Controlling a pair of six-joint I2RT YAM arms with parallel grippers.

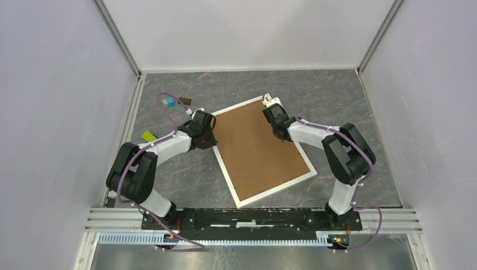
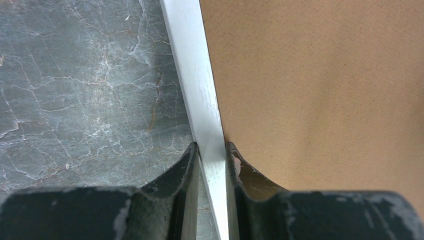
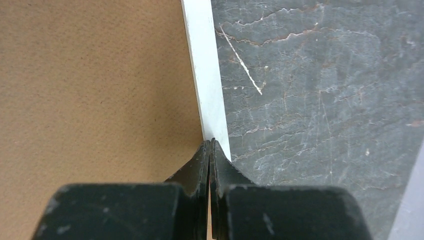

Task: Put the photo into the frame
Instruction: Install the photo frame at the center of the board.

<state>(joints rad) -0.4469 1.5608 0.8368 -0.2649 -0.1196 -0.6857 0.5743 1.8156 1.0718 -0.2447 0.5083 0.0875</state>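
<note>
Apparently face-down white frame (image 2: 192, 75), brown-backed

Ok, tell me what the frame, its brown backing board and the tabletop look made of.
Frame: smooth white, slight sheen, faint scuffs; painted wood or plastic.
Backing board: matt brown, finely speckled; likely fibreboard or card.
Tabletop: grey with pale veins; marble look, perhaps printed laminate.

- A dark grey, marble-veined table (image 1: 185, 174), with pale walls on three sides.
- A white picture frame (image 1: 277, 189) lies flat near the middle, turned at an angle, with a brown backing board (image 1: 256, 149) filling it.
- Toward the far left lie a small blue block (image 1: 167, 102), a small brown object (image 1: 184, 101) just beside it, and a yellow-green piece (image 1: 148, 136) closer in.
</note>
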